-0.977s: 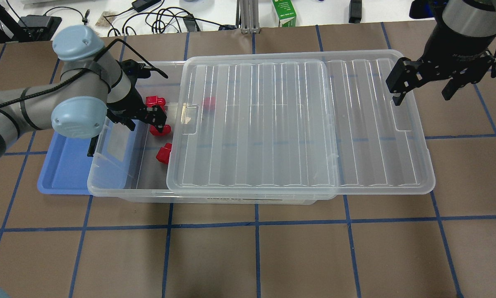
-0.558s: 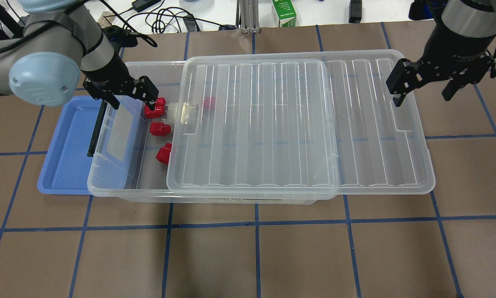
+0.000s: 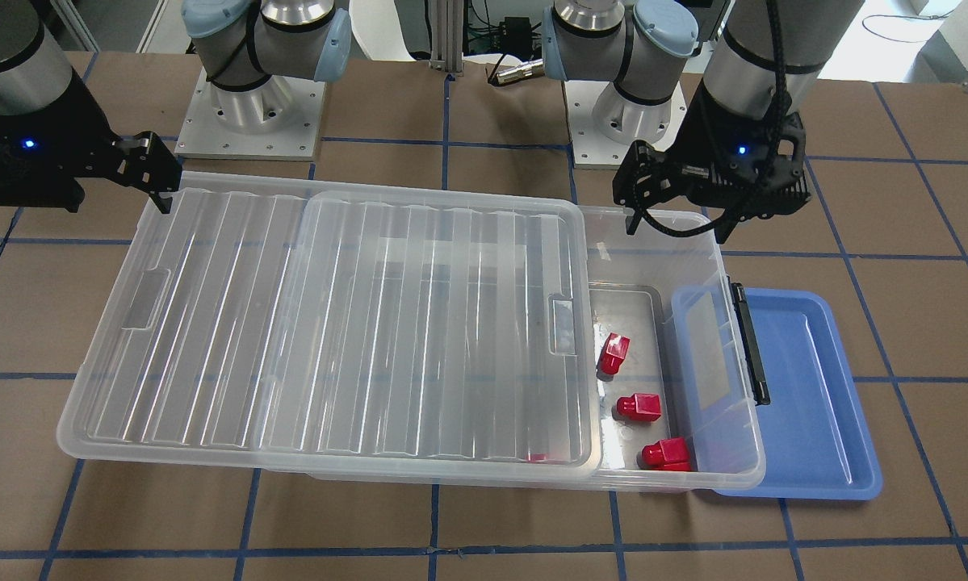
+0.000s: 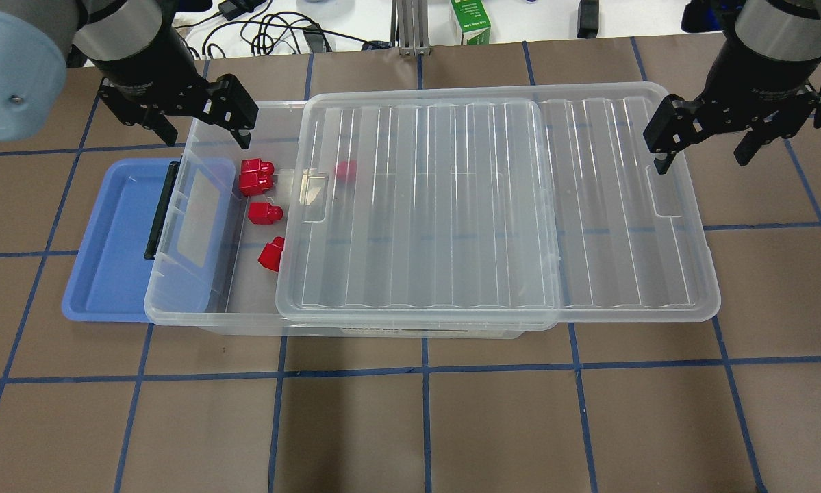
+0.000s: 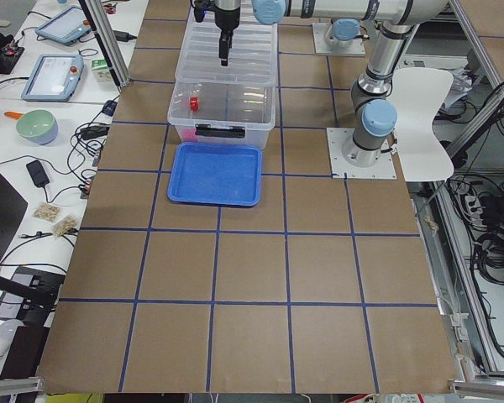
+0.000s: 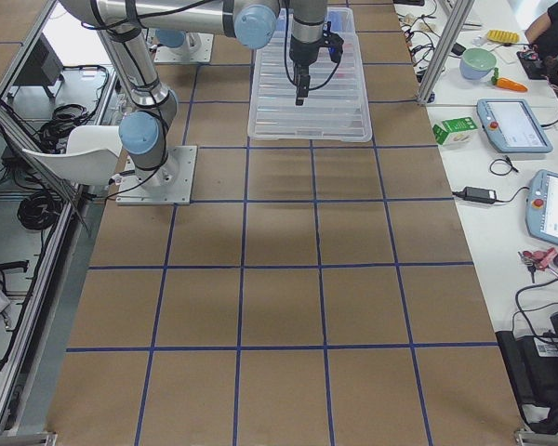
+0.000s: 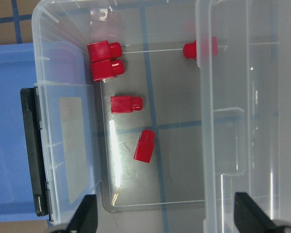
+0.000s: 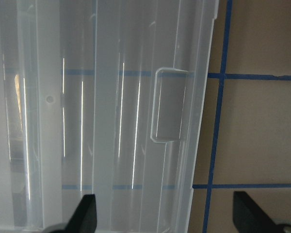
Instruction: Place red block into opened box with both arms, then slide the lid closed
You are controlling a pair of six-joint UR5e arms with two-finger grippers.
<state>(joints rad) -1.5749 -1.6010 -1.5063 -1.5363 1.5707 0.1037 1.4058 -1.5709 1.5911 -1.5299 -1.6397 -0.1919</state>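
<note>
1. One red block point(image 4: 345, 170) shows only as a blur under the lid point(image 4: 492, 205), which covers most of the box point(image 4: 198, 226).
2. Four other red blocks point(image 7: 126, 104) lie on the floor of the box's uncovered end.
3. The left gripper point(image 4: 203, 130) and right gripper point(image 4: 703, 157) are both spread and empty.
4. The brown worktop point(image 4: 410, 411) is taped in blue squares. A blue tray point(image 4: 109, 274) sits at the box's latch end, and cables point(image 4: 273, 34) lie beyond.

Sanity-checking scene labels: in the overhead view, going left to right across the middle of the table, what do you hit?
blue tray → black latch on the box's end → red blocks in the open gap → lid → bare table
</note>
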